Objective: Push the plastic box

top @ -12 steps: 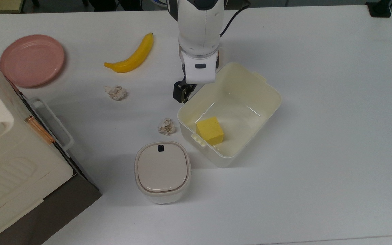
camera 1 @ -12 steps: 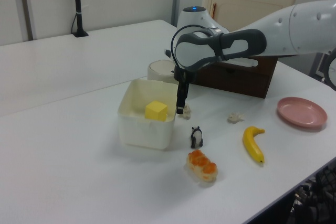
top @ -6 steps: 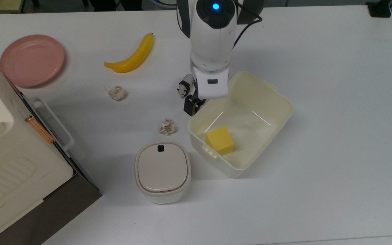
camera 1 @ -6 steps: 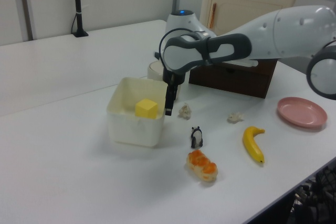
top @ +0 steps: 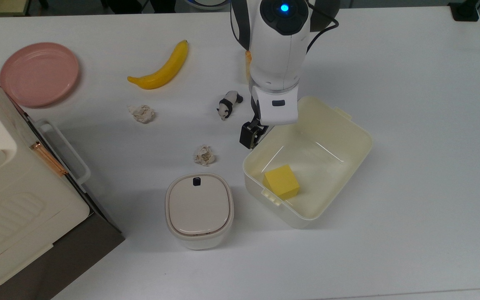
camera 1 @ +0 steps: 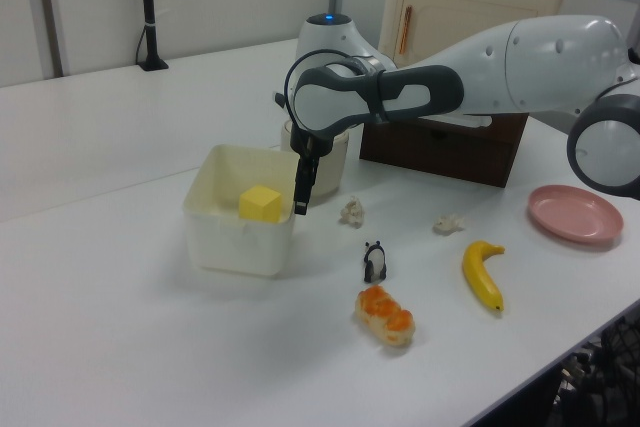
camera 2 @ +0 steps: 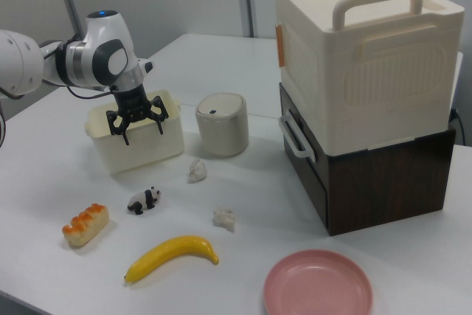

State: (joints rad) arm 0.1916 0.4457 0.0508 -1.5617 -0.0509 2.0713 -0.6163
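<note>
Clearly the end effector [camera 2: 136, 121], fingers spread apart and gripping nothing, sits against the plastic box [top: 350, 137] at its wall on the top view's left; the box stands mid-tabletop [top: 411, 83] holding a yellow cube [top: 281, 181]; it looks light, stiff and slippery, so pushing low on the wall seems wisest.

The big cream-white plastic box [top: 348, 125] looks smooth and shiny inside. The round pink plate [top: 39, 73] is glossy, and the two small beige paper balls [top: 141, 113] look rough and crumpled. The white tabletop [top: 411, 104] is smooth and matt.
</note>
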